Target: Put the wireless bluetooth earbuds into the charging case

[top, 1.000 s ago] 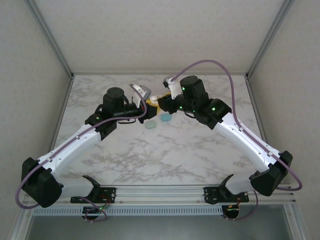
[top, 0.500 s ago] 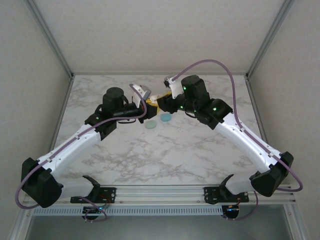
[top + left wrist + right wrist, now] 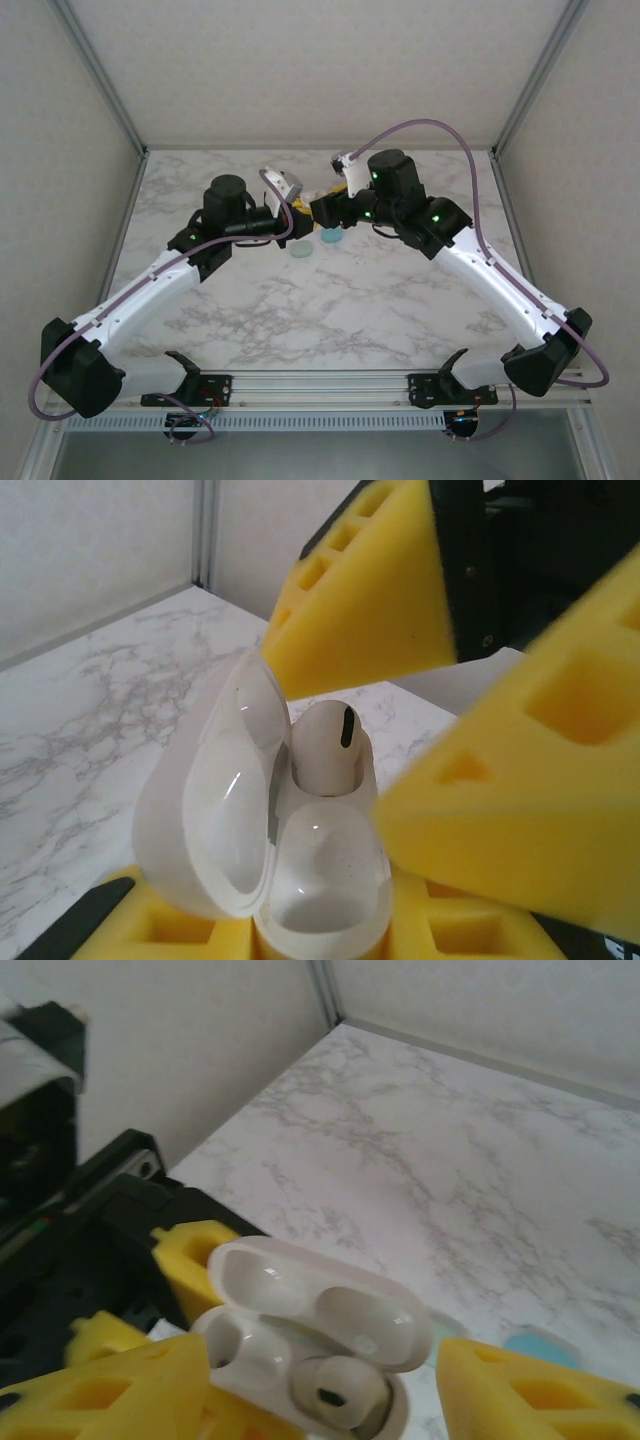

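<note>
Left pincer (image 3: 320, 930) is clamping the open white case (image 3: 250, 810) at bottom centre, probably steadying it for loading. Right pincer (image 3: 322, 1360) is hanging released, spread either side. One glossy white earbud (image 3: 328, 750) is sitting upright in the case's far socket, mid-frame; the near socket (image 3: 320, 880) is looking empty.

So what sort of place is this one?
Probably a robot test booth: a marble-patterned table, plain panel walls with metal corner posts, and a mounting rail along the near edge.

Top view: high, rear, down onto white marble desk (image 3: 330, 300). Wrist views: close, opposed, sharing open white plastic charging case (image 3: 320, 880) (image 3: 300, 1340).
</note>
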You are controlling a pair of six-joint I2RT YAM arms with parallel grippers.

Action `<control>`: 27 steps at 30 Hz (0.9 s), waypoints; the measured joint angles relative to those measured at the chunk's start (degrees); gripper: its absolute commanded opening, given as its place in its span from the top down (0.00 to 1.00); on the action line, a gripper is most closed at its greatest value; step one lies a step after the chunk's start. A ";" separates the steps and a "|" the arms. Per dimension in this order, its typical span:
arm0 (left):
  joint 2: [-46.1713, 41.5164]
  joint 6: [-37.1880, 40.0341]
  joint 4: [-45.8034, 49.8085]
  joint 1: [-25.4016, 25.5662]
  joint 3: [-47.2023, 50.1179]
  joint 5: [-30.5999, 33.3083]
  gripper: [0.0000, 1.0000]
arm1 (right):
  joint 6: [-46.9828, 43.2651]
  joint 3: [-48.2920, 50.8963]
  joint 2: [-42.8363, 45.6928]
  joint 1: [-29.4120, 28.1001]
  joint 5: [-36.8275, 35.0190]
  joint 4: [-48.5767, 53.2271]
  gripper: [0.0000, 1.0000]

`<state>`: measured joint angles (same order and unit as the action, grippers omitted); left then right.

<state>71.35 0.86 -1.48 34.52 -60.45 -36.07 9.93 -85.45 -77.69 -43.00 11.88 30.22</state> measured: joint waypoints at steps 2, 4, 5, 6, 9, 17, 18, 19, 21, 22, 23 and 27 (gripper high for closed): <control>-0.07 0.50 0.00 0.02 -0.17 -0.02 0.89 | 1.14 0.00 0.59 0.02 1.16 0.00 0.32; -0.22 0.90 -0.04 0.11 -0.20 0.02 0.89 | 2.16 0.00 1.07 0.11 1.92 0.04 0.31; -0.22 1.11 -0.02 0.15 -0.20 0.04 0.89 | 2.64 0.00 1.31 0.11 2.27 0.02 0.30; -0.22 1.36 -0.02 0.15 -0.20 0.09 0.89 | 3.06 0.00 1.60 0.09 2.62 0.04 0.30; -0.24 2.14 0.00 0.15 -0.20 0.17 0.89 | 4.20 0.00 2.43 0.48 2.75 0.07 0.30; -1.31 4.39 0.09 0.17 -0.20 0.44 0.90 | 7.37 0.00 3.63 2.01 0.02 0.61 0.34; -1.64 4.96 0.26 0.20 -0.20 0.63 0.90 | 8.11 0.17 3.93 2.64 -0.85 0.72 0.34; -1.95 5.29 0.55 0.22 -0.20 0.81 0.90 | 8.74 0.55 4.33 3.37 -1.40 0.59 0.35; -2.67 5.97 1.27 0.26 -0.20 1.38 0.90 | 10.73 2.43 6.03 6.67 -2.23 0.46 0.39; -3.02 6.29 1.53 0.26 -0.20 1.73 0.90 | 11.72 3.37 6.73 8.72 -2.78 0.63 0.39; -3.34 6.49 1.73 0.26 -0.17 2.16 0.90 | 12.48 4.13 7.08 10.80 -2.95 0.83 0.41; -5.01 6.51 1.73 0.26 0.68 3.56 0.90 | 13.90 4.59 3.15 17.11 -4.35 5.11 0.46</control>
<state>66.35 7.38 0.25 34.79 -59.77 -32.51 23.83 -80.86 -74.54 -25.89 7.53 35.33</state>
